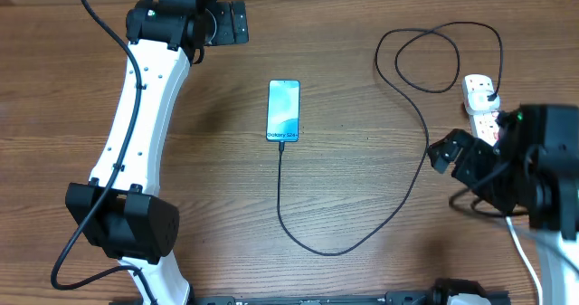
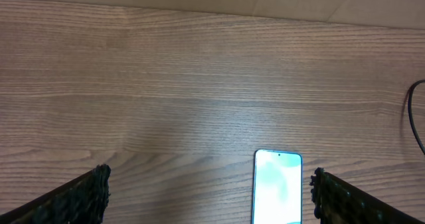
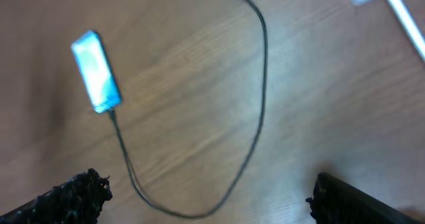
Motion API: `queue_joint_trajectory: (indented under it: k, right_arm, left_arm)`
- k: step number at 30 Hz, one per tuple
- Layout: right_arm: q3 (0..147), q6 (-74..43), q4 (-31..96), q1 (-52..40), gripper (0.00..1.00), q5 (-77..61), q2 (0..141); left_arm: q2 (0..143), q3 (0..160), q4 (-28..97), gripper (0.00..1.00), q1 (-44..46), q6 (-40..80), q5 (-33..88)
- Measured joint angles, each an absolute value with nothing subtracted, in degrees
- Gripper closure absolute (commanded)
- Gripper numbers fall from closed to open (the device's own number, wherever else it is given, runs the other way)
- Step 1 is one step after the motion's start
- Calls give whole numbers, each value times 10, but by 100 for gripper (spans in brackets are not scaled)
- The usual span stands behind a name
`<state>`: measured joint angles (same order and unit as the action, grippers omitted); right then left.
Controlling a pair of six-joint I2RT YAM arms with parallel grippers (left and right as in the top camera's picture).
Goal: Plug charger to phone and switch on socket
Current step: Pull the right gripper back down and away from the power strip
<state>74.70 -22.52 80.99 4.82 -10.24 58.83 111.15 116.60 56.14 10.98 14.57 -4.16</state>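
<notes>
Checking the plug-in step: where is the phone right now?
In the overhead view the phone lies flat near the middle of the table, left of the socket, with the charger reaching its near edge.

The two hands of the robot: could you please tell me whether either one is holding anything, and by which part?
Nothing is held. The left hand and the right hand both stand open and empty above the wooden table.

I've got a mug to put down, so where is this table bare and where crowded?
Bare wood lies between the left arm and the phone, and between the phone and the charger curving on its right. Crowded at the right edge: charger loops, socket, right arm.
</notes>
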Motion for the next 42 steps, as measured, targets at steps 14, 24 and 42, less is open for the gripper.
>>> queue_joint_trajectory:
  k: [14,24,42]
  right_arm:
    - [747,-225,798,44,0,-65,413]
    - [652,-216,685,29,0,-36,315]
    - [354,-121,354,-52,0,-10,161]
  left_arm:
    - [1112,1166,561,1,110,146,-42]
    - [1112,1166,561,0,110,146,-42]
    - [1112,1166,561,1,110,146,-42]
